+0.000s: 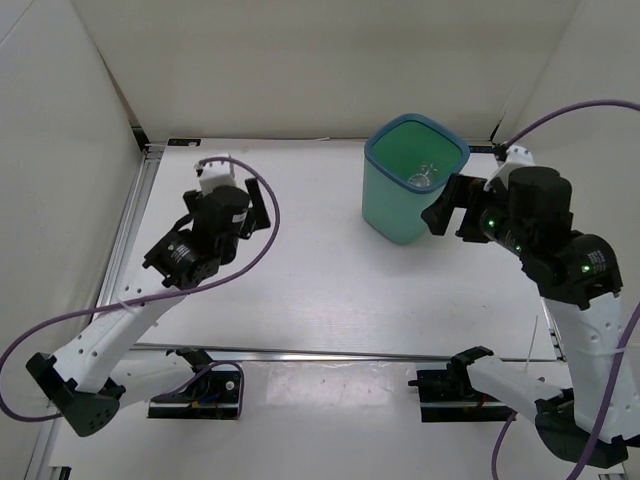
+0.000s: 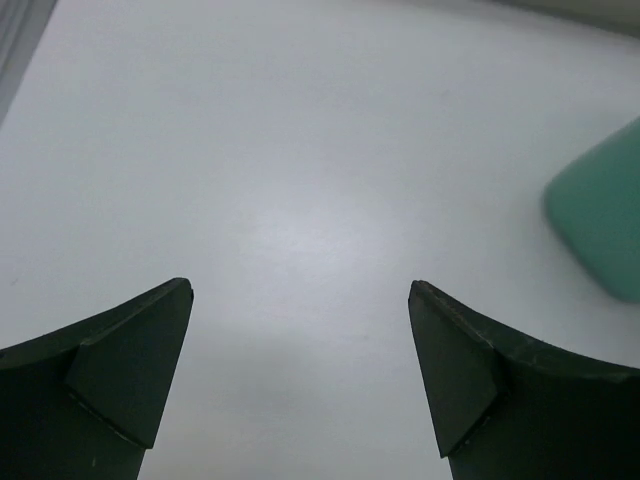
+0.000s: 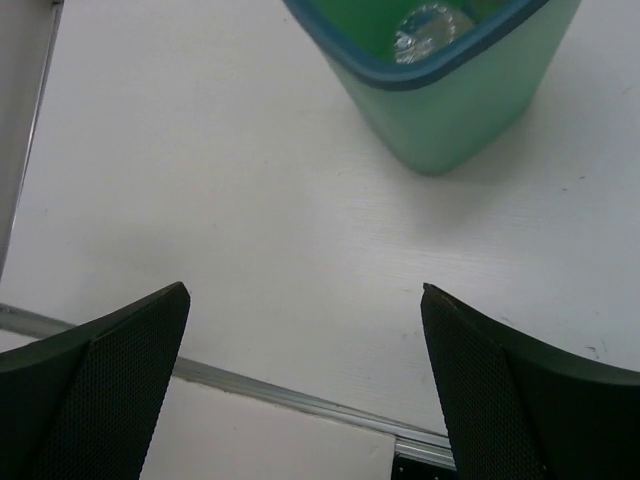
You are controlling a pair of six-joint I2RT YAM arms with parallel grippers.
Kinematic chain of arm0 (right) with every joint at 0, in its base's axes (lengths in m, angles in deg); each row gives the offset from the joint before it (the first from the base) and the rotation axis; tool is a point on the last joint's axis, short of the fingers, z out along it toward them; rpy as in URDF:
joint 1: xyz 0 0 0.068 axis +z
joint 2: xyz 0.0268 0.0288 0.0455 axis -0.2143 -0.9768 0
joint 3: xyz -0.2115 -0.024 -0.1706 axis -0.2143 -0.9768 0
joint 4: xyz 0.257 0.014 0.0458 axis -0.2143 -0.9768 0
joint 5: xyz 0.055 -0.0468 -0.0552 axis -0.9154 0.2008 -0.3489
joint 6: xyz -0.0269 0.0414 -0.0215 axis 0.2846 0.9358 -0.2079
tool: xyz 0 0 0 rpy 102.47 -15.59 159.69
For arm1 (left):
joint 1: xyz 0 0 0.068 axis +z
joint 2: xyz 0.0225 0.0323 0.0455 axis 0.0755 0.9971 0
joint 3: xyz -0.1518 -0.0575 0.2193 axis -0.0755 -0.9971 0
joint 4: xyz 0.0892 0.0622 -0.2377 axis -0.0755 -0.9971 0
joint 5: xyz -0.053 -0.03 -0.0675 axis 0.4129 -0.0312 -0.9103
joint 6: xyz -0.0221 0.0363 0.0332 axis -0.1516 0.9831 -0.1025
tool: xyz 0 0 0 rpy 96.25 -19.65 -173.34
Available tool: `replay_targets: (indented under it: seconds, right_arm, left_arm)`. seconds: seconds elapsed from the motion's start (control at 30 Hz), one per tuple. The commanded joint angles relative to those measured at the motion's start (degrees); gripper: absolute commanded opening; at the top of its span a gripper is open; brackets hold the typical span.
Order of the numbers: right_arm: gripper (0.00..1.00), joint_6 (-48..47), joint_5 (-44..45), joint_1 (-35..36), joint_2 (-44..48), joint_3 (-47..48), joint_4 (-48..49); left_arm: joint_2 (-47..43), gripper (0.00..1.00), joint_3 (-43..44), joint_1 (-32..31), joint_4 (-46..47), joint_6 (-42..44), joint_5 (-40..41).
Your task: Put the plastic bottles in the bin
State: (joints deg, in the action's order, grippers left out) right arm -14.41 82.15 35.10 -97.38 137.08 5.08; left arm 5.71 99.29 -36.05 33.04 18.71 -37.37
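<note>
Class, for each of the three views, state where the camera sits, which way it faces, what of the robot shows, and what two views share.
Top external: above and behind the arms, looking down at table and bin; both arms show.
Left wrist: on the left arm, facing the table; left gripper open below.
Right wrist: on the right arm, facing table and bin; right gripper open below.
Shared: both wrist views show the bin.

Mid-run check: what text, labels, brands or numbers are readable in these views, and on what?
No text is readable in any view.
The bin: plain teal wall, no print.
The clear plastic object inside the bin, likely a bottle: too blurred to read any label.
The right arm: green lights only, no lettering visible.
</note>
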Motion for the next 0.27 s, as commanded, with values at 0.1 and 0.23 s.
replay_targets:
  seconds: [0.1,0.23]
  right_arm:
    - [1.00,1.91,-4.97,-0.13,2.01,-9.84,2.39]
    - [1.00,1.12,-4.10,-0.13,2.54,-9.84,0.90]
  left_arm:
    - [-5.43,1.00,-2.29,-0.40,-33.35,-19.21,18.17]
    - [-12.45,1.00,-9.30,-0.93,-43.21,-40.78,28.39]
